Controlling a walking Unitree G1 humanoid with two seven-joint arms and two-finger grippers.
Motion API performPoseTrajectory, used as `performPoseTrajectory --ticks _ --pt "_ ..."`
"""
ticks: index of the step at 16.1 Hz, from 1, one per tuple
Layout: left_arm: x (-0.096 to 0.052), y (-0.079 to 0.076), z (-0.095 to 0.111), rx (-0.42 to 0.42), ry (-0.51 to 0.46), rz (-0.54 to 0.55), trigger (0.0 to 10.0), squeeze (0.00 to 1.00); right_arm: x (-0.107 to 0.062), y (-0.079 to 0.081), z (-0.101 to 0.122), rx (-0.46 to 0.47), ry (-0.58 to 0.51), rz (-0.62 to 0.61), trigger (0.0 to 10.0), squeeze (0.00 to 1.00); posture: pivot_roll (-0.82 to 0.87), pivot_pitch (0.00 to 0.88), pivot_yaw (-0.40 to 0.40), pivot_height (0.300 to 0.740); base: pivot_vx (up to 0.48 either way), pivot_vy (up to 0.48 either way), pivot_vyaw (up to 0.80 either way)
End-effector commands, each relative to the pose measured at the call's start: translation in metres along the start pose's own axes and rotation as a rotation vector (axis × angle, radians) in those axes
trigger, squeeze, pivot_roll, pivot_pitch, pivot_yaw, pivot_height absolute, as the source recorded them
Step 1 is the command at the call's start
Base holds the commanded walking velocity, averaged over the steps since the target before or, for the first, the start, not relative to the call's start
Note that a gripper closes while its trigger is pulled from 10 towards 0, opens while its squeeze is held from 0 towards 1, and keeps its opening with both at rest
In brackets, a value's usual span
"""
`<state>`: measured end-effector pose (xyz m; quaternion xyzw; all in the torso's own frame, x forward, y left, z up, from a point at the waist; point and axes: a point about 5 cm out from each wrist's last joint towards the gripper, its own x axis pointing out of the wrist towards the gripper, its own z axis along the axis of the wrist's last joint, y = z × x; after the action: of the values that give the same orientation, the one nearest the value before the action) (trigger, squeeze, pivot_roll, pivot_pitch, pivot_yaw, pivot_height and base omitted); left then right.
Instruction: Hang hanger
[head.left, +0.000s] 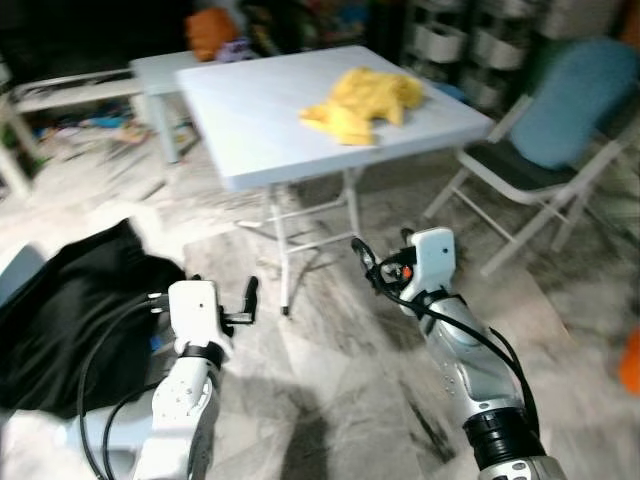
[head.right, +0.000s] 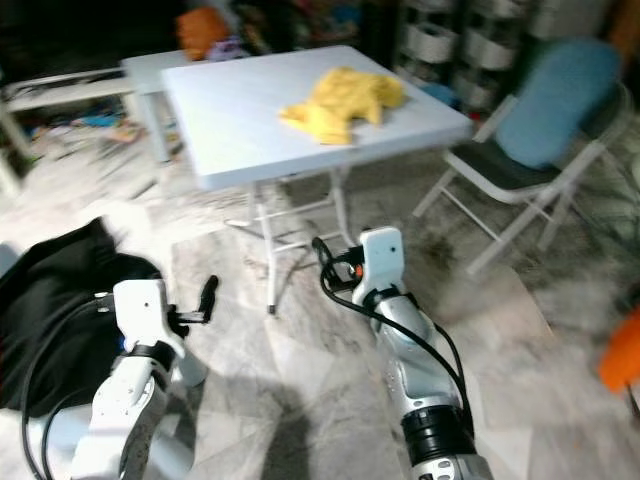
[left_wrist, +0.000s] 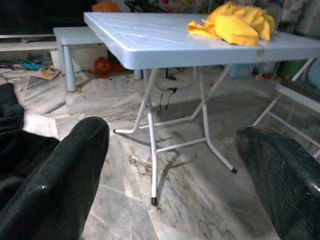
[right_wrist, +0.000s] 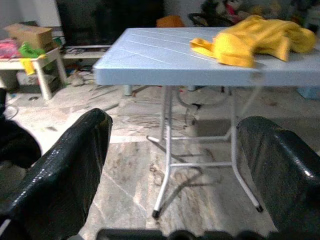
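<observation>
Marble floor (head.left: 340, 400) spreads under a white folding bench (head.left: 270, 110), which carries a crumpled yellow cloth (head.left: 362, 102) near its far right edge. Beside the bench on the right stands a folding chair (head.left: 555, 150) with a blue cushion. Black fabric (head.left: 70, 310) lies draped over a light-blue chair at the left. Both hands hover low in front of the bench, left hand (head.left: 248, 300) and right hand (head.left: 362, 258), each with fingers spread apart and gripping nothing. No hanger can be made out.

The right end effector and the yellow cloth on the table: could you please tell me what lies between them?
In the right wrist view, bare marble floor, then the white table, separate the right end effector from the yellow cloth.
</observation>
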<state>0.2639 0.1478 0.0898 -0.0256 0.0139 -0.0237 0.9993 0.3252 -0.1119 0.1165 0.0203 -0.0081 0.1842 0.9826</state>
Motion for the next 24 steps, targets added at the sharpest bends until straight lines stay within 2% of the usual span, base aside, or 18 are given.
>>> performPoseTrajectory --ticks 1,3,8,11,17,24 --pt "-0.001 0.004 0.005 0.008 -0.025 0.001 10.0 0.0 0.003 0.004 0.004 0.003 -0.017 0.019 10.0 0.0 0.05 0.0 -0.019 0.74 0.0 0.0 0.79" --pt "0.002 0.01 0.005 -0.002 -0.033 0.026 10.0 0.0 0.008 0.014 0.007 0.008 -0.026 0.055 10.0 0.0 0.05 0.0 -0.027 0.74 0.0 0.0 0.79" --pt "0.001 0.007 0.007 -0.014 -0.041 0.01 10.0 0.0 0.011 0.01 0.006 0.008 -0.02 0.047 10.0 0.0 0.07 0.0 -0.023 0.74 0.0 0.0 0.71" --pt "-0.001 0.003 0.006 -0.033 -0.047 -0.01 10.0 0.0 0.008 0.011 0.004 0.002 -0.017 0.055 10.0 0.0 0.06 0.0 -0.023 0.74 0.336 0.0 0.3" --pt "-0.001 -0.005 0.004 -0.048 -0.042 -0.023 10.0 0.0 0.004 0.008 0.001 -0.012 -0.008 0.052 10.0 0.0 0.05 0.0 -0.022 0.74 0.402 0.0 0.69" --pt "-0.004 -0.008 0.003 -0.075 -0.047 -0.02 10.0 0.0 0.004 0.01 0.001 -0.029 0.004 0.075 10.0 0.0 0.04 0.0 -0.033 0.74 0.412 0.04 0.0"
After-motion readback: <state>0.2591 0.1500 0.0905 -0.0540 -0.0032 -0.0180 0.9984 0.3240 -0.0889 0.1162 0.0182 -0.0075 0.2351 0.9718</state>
